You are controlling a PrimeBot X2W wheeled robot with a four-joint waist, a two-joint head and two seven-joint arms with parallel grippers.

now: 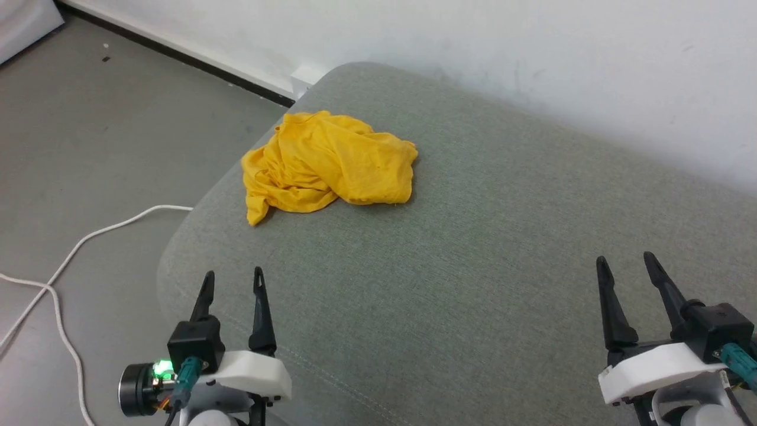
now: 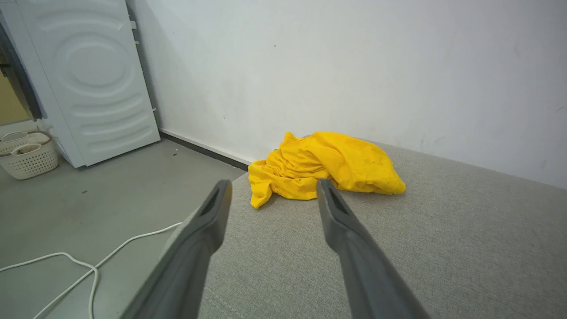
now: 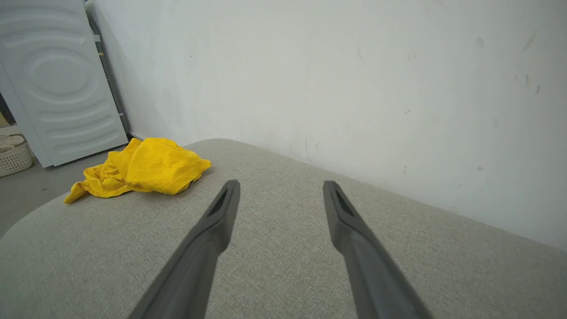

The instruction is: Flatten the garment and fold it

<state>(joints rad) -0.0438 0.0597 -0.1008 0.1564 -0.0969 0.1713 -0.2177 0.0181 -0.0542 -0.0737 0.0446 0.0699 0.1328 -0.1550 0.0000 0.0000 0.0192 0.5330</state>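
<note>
The garment (image 1: 328, 163) is a bright yellow crumpled heap near the far left corner of a grey upholstered surface (image 1: 473, 266); no print shows on it. In the left wrist view the garment (image 2: 325, 168) lies just beyond the fingertips, and it sits far to the left (image 3: 141, 172) in the right wrist view. My left gripper (image 1: 233, 277) is open at the near left edge, short of the heap and holding nothing. Far from the cloth, at the near right, my right gripper (image 1: 626, 260) is also open and holds nothing.
A white wall (image 1: 532, 59) runs close behind the surface. The grey floor (image 1: 89, 148) lies to the left, with a white cable (image 1: 71, 254) snaking over it. A white panel (image 2: 88, 79) and a white basket (image 2: 26, 155) stand at the far left.
</note>
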